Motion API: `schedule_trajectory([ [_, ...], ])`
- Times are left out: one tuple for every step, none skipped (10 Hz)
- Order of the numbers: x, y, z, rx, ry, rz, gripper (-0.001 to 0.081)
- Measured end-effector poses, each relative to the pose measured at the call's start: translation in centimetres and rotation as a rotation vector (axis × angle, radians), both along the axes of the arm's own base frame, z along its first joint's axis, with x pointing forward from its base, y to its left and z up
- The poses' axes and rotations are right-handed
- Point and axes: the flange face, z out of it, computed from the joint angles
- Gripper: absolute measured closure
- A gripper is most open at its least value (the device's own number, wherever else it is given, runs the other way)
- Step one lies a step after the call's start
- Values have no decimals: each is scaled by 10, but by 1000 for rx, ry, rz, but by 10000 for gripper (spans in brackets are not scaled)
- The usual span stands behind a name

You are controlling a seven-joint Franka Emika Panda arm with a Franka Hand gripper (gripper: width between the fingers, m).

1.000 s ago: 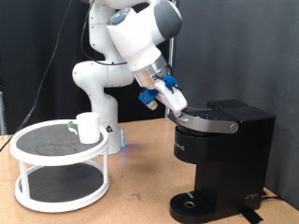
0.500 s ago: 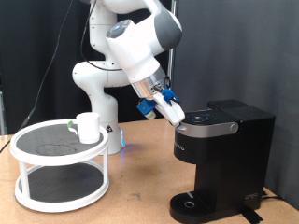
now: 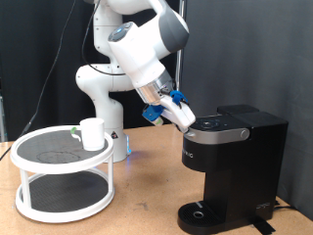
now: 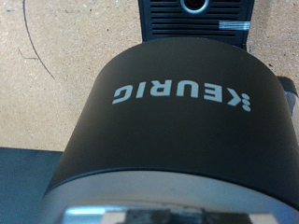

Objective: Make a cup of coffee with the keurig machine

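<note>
Gripper (image 3: 184,117): at the lid's front edge, barely moved since 0.5 s ago.
Fingers: shut.
Keurig (image 3: 235,166): lid down, was raised 1.0 s ago.
Cup (image 3: 93,133): unmoved on rack (image 3: 39,147).

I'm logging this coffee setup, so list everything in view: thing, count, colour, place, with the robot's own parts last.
keurig machine: one, black with silver trim, exterior view's right, lid down; the wrist view looks onto its front with the KEURIG lettering.
cup: one, white, on the top tier of the rack, exterior view's left.
rack: one, white, two round tiers with dark mesh, on the table.
table: one, light wood, under everything.
backdrop: one, black, behind the scene.
robot arm: one, white, upper centre of the exterior view.
gripper: one, blue and white fingers, at the front edge of the machine's lid, holding nothing visible.
</note>
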Motion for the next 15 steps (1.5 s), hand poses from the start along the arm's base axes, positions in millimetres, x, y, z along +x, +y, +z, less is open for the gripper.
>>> schedule_trajectory([
  [-2, -3, 2, 10, -16, 3, 806],
  [-5, -7, 5, 21, -30, 2, 806],
  [-9, -11, 11, 37, -33, 3, 806],
  [-15, -15, 17, 57, -24, 9, 806],
  [-20, -19, 25, 77, -17, 17, 806],
  [-25, -21, 33, 96, -17, 24, 806],
  [-28, -21, 38, 113, -20, 31, 806],
  [-28, -21, 38, 109, -19, 31, 806],
  [-28, -23, 37, 111, -44, -1, 806],
  [-34, -26, 32, 120, -54, -29, 806],
  [-46, -31, 26, 126, -41, -43, 806],
  [-58, -38, 21, 123, -18, -38, 806],
  [-70, -45, 18, 112, 14, -19, 806],
  [-81, -54, 15, 97, 37, -6, 806],
  [-91, -62, 13, 87, 41, 9, 806],
])
